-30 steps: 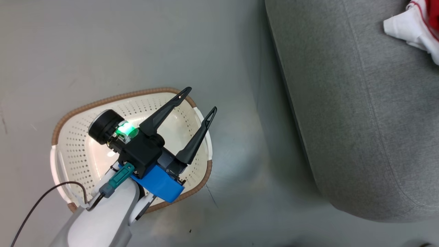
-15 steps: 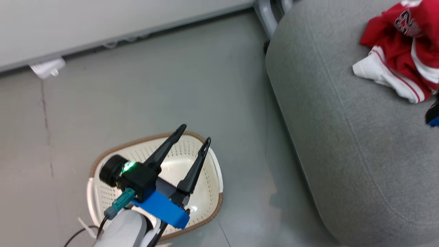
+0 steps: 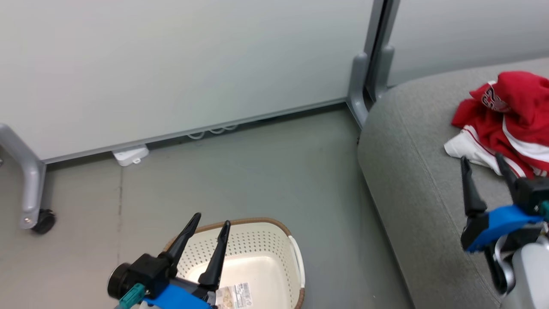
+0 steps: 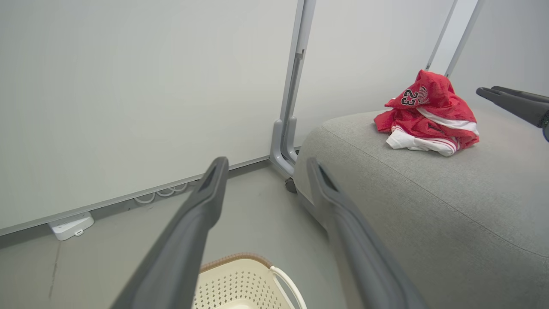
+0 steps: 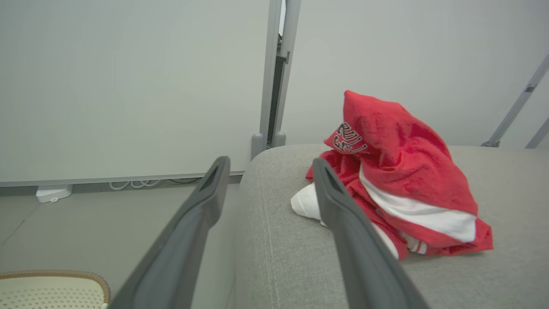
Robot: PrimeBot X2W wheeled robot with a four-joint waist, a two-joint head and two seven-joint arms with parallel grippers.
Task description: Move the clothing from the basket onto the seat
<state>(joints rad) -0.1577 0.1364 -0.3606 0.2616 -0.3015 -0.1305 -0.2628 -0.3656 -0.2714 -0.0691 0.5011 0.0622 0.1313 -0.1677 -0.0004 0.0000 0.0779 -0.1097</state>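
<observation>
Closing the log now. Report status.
Left gripper open, empty. Right gripper open, empty. Clothing heaped on seat, basket looks empty. No obstruction seen.

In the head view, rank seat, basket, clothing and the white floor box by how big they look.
1. seat
2. basket and clothing: look alike, both cut off by the frame
3. white floor box

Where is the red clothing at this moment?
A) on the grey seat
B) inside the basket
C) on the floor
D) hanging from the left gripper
A: the clothing lies heaped on the seat, and the visible inside of the basket is bare.
</observation>
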